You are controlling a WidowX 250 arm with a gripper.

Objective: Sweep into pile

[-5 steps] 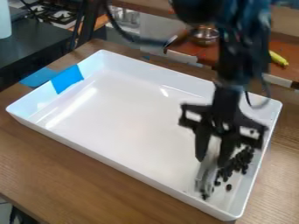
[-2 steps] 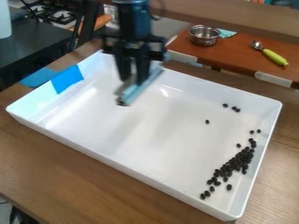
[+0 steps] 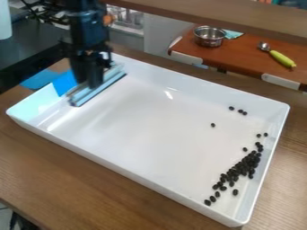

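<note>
I grip the long, pale blue-grey sweeping blade (image 3: pixel 83 95) in my closed gripper (image 3: pixel 94 84), its long edge angled, I judge, for broad strokes. Small black beans (image 3: pixel 241 168) lie heaped near the right wall of the white plastic tray (image 3: pixel 150 121), strays apart.

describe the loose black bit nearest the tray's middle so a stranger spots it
Start at the big white tray. In its right half, past the black pile, three bits sit near the far wall; yours is the small oval one lying alone, nearest the tray's middle.
</note>
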